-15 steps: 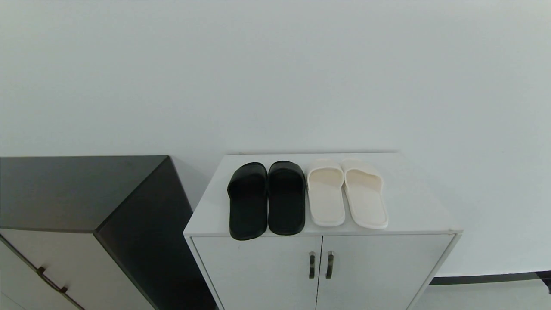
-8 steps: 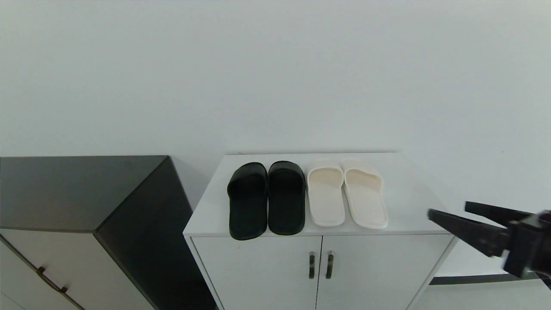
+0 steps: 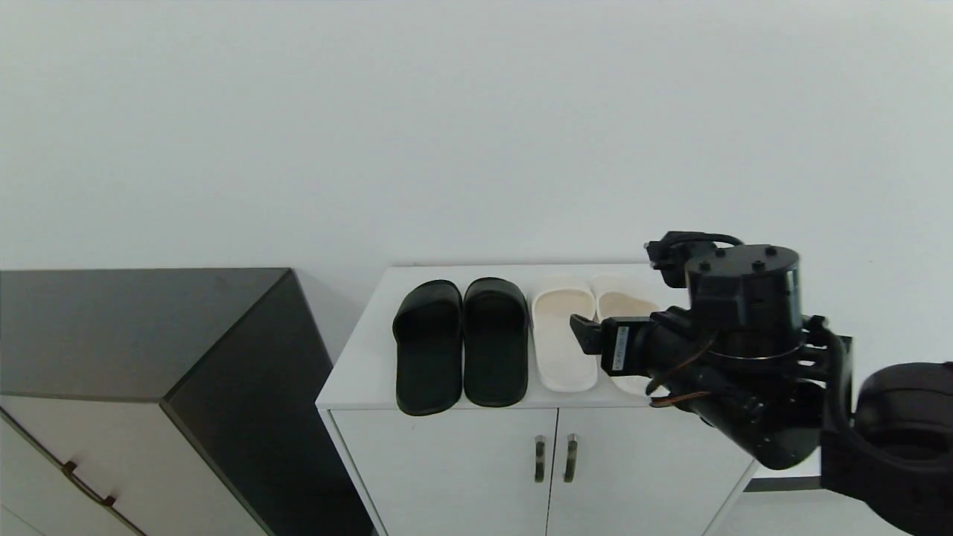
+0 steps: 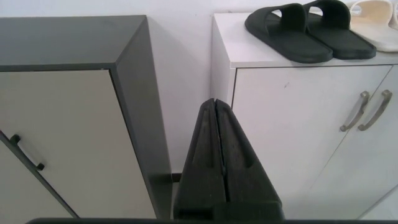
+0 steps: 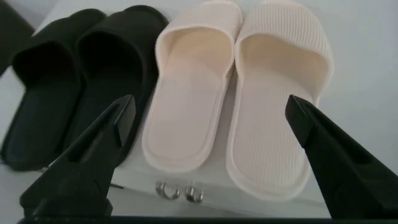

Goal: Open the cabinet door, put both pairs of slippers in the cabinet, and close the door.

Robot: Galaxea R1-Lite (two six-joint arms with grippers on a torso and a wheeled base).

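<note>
White laminate formed the cabinet (image 3: 365, 357) standing against a plain pale wall (image 3: 476, 134), and both of its doors were shut, the left door (image 3: 447, 469) and the right door (image 3: 648, 476) meeting at the middle with two upright metal handles (image 3: 539, 458) just beside each other. Both pairs of slippers lay on the cabinet top, toes towards the rear edge and heels towards the front edge. The black pair (image 3: 491, 346) occupied the left half, its two slippers touching, with the left one's heel slightly overhanging the front edge above the left door. The cream pair (image 3: 562, 342) lay just beside it towards the middle; in the head view the right arm hid much of the cream slipper on the right. The right gripper (image 5: 209, 106) hung over the cream pair with its fingers spread wide, grasping nothing and touching neither slipper. The left gripper (image 4: 215, 109) was low, in front of the gap between the white cabinet and a dark cabinet (image 3: 149, 327) standing close on the left side; its fingers were pressed together on nothing. The dark cabinet carried a pale front with a dark bar handle (image 3: 89, 487).
</note>
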